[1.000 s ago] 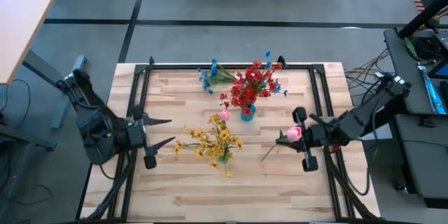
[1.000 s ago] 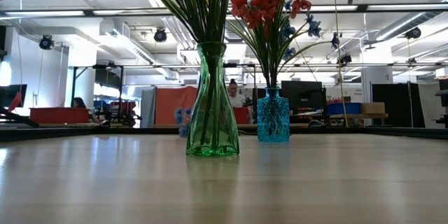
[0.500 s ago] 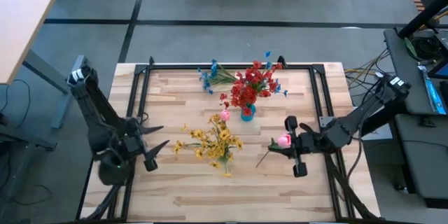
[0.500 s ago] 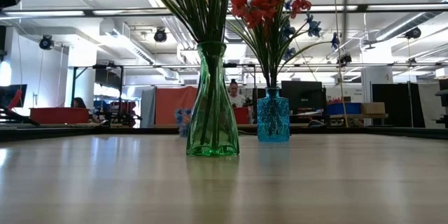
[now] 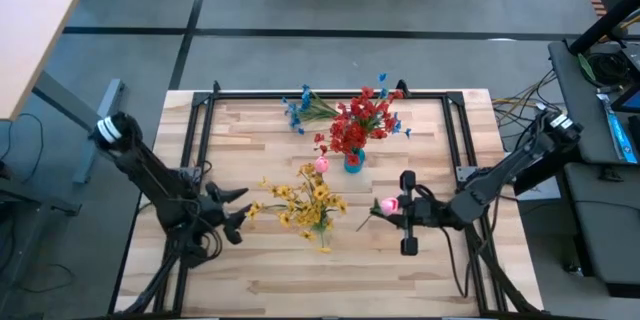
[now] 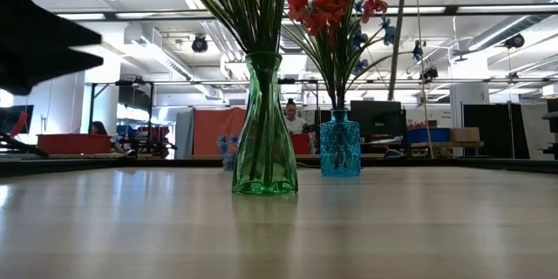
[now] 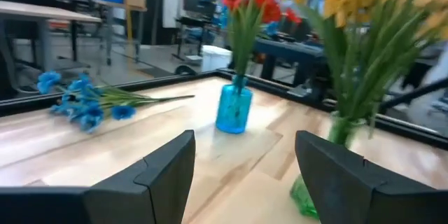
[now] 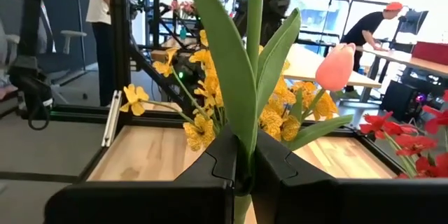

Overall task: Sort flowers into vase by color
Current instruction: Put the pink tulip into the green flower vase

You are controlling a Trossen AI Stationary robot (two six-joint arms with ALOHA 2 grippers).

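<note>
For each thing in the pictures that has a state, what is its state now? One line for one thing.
Right gripper: shut on the pink bud stem.
Pink bud: held above the table.
Left gripper: open, empty.
Green vase: upright, holds yellow flowers.
Blue vase: upright, holds red flowers.
Blue sprig: lying flat on the table.

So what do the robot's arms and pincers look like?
Both arms are dark, almost black, built from jointed tube-like sections. The left arm has a pale band near its outer end, and so does the right arm. The left pincer has two tapering, pointed black fingers. The right pincer has blocky black fingers.
</note>
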